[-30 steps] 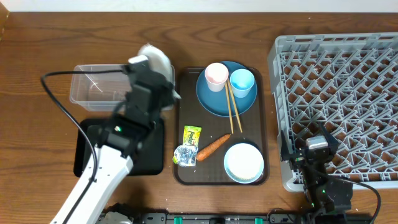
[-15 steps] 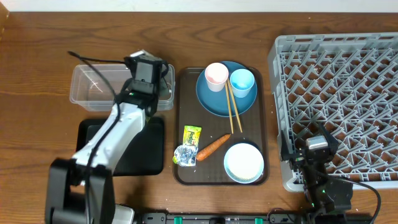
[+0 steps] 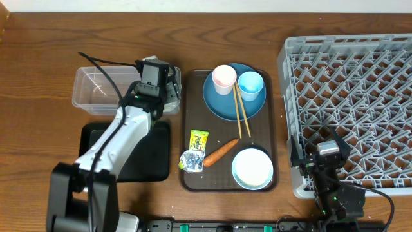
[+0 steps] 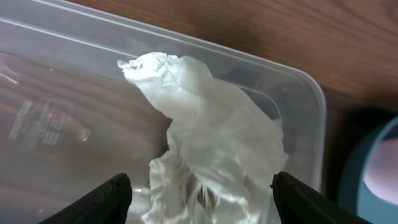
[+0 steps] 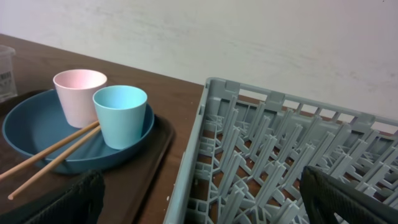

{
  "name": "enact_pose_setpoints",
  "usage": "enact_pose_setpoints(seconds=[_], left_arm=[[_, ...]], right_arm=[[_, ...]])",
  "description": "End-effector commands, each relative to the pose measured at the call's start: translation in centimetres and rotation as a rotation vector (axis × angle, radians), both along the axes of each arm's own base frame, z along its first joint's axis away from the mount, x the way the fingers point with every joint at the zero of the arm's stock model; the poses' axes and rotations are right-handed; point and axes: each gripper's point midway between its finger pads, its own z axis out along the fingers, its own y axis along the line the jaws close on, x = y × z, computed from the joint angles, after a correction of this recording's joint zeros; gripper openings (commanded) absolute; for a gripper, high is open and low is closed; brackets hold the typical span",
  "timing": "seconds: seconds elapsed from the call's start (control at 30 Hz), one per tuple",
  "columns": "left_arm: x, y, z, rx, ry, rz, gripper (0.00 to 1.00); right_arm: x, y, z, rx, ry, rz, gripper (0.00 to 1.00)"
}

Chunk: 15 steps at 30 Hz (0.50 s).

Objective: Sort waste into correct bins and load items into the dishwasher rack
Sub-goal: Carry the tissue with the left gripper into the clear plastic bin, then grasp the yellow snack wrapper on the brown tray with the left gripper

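Observation:
Crumpled white paper (image 4: 211, 137) lies in the right end of the clear tub (image 3: 96, 93), whose rim (image 4: 298, 81) shows in the left wrist view. My left gripper (image 3: 168, 90) hangs over it, open (image 4: 202, 193), its fingers wide on either side of the paper. On the brown tray (image 3: 193, 116) lie the foil wrapper (image 3: 194, 151) and the carrot (image 3: 220, 151). The blue plate (image 3: 222, 106) carries the pink cup (image 3: 224, 78), the light blue cup (image 3: 250, 85) and the chopsticks (image 3: 241, 113). The bowl (image 3: 252, 169) sits at the tray's front. My right gripper (image 3: 325, 145) stands open (image 5: 202, 199) at the grey rack's (image 3: 360, 84) front left corner.
The black tray (image 3: 158, 154) lies in front of the clear tub, partly under my left arm. In the right wrist view the rack's rim (image 5: 205, 143) runs beside the brown tray. Bare wooden table lies behind the tub and tray.
My left arm swung the paper over the clear tub, then the jaws opened wide. The paper now rests in the tub. The right arm has not moved.

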Motion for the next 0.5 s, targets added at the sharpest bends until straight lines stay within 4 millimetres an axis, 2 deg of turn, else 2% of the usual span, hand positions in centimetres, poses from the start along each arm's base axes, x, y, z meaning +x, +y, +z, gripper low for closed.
enact_pose_setpoints(seconds=[0.0,0.1,0.2,0.33,0.4,0.47], left_arm=[[-0.1,0.0,4.9,0.002,-0.086,-0.033,0.76],[-2.9,0.3,7.5,-0.013,-0.076,-0.025,0.76],[-7.7,0.6,8.7,-0.051,-0.002,0.013,0.75],[-14.2,0.3,8.2,-0.082,0.158,-0.008,0.76],[-17.1,-0.9,7.2,-0.131,0.262,-0.064,0.76],[-19.0,-1.9,6.2,-0.164,0.345,-0.111,0.76]], right_arm=[[0.0,-0.2,-0.1,-0.008,0.001,-0.011,0.99],[0.0,-0.2,-0.1,-0.008,0.001,-0.011,0.99],[0.0,-0.2,-0.1,-0.008,0.001,-0.011,0.99],[0.0,-0.2,-0.1,-0.008,0.001,-0.011,0.99],[0.0,-0.2,-0.1,-0.008,0.001,-0.011,0.99],[0.0,-0.2,-0.1,-0.008,0.001,-0.011,0.99]])
